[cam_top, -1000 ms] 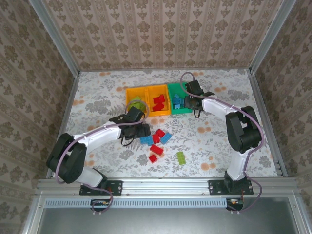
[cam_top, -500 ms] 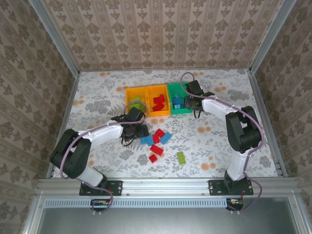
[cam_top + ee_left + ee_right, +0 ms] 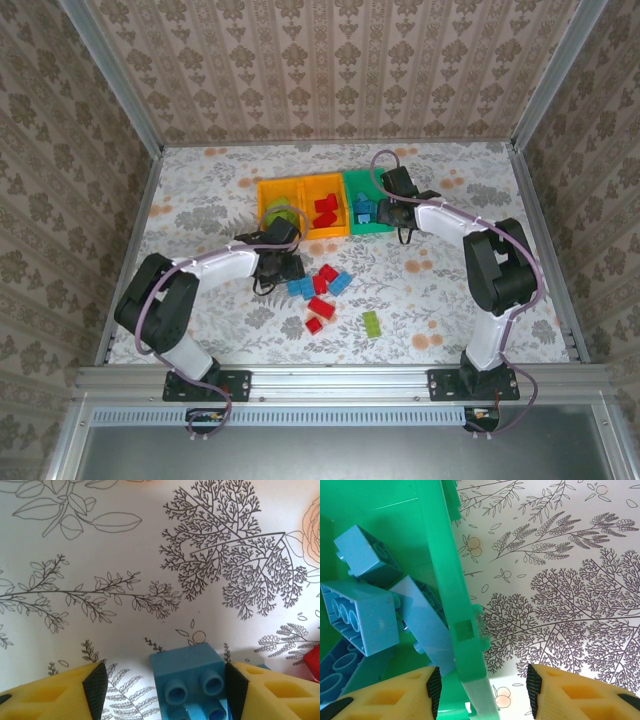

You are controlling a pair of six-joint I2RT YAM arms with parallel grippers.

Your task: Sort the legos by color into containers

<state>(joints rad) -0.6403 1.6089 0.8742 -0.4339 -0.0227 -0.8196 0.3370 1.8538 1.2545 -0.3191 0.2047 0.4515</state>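
My left gripper [image 3: 162, 687] is low over the table, open, with a light blue lego [image 3: 192, 682] between its jaws. The right pad [image 3: 234, 687] is at the brick's side and the left pad stands apart from it. From above, this gripper [image 3: 288, 270] is next to the loose legos: blue [image 3: 341, 283], red [image 3: 320, 307] and lime green [image 3: 371, 323]. My right gripper [image 3: 480, 690] is open astride the green container's right wall [image 3: 452, 610], one finger inside by several blue legos [image 3: 362, 612]. The middle orange-yellow container [image 3: 323, 212] holds red legos, the left one [image 3: 268, 192] lime green ones.
The three containers stand side by side at mid-table. The patterned tablecloth [image 3: 450, 290] lies bare to the right of the loose legos and along the left side. Metal rails frame the table, with papered walls behind.
My left gripper's jaws have narrowed around the blue lego, and the left arm has shifted slightly. The right gripper has stayed at the green container's wall.
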